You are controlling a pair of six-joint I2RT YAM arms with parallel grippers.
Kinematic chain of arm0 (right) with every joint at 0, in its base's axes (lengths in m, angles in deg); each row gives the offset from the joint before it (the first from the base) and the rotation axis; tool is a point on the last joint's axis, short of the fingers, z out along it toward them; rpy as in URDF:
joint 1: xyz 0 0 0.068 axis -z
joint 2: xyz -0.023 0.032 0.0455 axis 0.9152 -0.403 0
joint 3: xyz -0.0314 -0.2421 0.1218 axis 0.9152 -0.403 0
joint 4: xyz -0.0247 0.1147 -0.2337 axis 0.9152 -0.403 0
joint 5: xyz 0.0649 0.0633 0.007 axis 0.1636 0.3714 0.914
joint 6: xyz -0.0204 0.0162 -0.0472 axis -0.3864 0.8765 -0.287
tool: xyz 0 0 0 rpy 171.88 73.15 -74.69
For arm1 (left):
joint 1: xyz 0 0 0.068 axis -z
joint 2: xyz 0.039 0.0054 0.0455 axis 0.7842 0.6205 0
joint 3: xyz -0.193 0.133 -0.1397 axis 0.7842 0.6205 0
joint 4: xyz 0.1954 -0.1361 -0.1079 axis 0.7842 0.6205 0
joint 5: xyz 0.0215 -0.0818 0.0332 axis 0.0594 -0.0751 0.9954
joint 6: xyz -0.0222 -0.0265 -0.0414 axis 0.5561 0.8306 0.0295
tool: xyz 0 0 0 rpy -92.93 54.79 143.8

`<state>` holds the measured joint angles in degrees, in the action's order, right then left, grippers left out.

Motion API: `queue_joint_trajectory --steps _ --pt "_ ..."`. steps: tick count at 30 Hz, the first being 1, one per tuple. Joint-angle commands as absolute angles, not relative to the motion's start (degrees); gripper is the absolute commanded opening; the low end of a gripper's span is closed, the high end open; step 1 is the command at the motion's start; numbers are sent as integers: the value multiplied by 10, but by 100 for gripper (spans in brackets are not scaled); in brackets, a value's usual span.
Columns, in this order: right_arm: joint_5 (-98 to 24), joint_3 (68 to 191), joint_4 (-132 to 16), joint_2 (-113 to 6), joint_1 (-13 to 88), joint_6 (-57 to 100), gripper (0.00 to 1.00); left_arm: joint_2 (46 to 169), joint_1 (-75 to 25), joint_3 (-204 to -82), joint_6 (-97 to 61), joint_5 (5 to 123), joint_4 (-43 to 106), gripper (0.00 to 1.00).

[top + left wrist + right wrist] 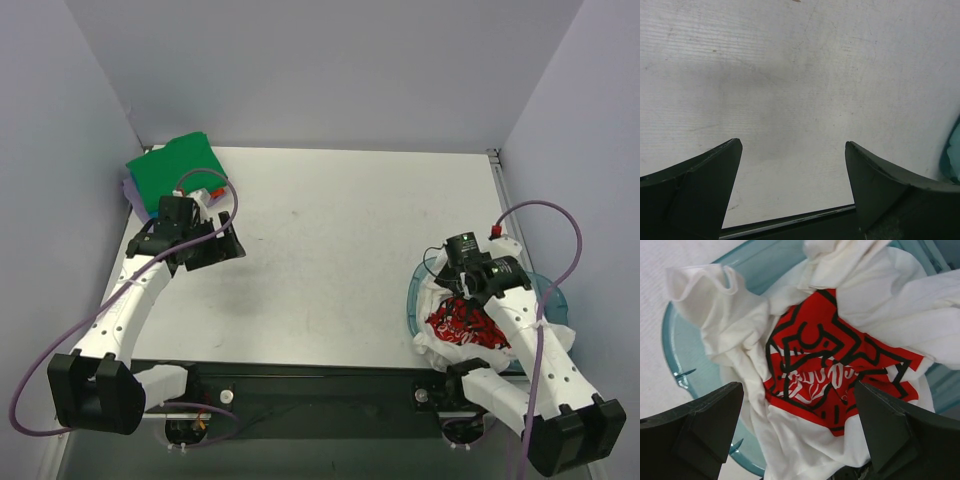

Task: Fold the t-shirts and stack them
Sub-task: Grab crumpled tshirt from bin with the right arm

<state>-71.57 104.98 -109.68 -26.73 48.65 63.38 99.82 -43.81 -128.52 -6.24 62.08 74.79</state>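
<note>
A crumpled white t-shirt with a red printed logo [462, 325] lies in the translucent blue bin [555, 298] at the near right. In the right wrist view the shirt [830, 365] fills the bin [685, 350]. My right gripper [797, 390] is open and hovers just above the logo, holding nothing; it also shows in the top view [465, 292]. A folded green shirt [178, 170] tops a stack at the far left, with lavender cloth [130, 192] showing beneath. My left gripper [228, 247] is open and empty over bare table [792, 145], near the stack.
The white table [340, 250] is enclosed by grey walls on the left, back and right. The black front edge of the table [790, 222] shows below the left fingers. A teal sliver of the bin [952, 150] shows at the right edge of the left wrist view.
</note>
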Motion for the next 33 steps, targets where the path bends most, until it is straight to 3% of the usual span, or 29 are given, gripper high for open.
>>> queue_joint_trajectory --steps 1,11,24,26,29,30,33 --pt "-728 1042 -1151 -290 546 650 100 999 -436 -1306 -72 592 712 95" --pt "-692 1016 -1140 -341 757 629 100 994 -436 -1292 -66 574 695 95" --pt "-612 922 -1022 -407 903 586 100 1002 -436 -1298 -75 565 700 95" --pt "-607 925 -1011 -425 914 578 95 1003 -436 -1298 -76 562 699 95" --pt "-586 940 -1015 -427 918 567 71 1005 -436 -1298 -74 556 698 95" --pt "-580 946 -1018 -406 919 567 50 1007 -436 -1297 -68 555 697 95" --pt "-579 985 -1050 -344 919 576 0 1009 -436 -1290 -56 544 685 95"
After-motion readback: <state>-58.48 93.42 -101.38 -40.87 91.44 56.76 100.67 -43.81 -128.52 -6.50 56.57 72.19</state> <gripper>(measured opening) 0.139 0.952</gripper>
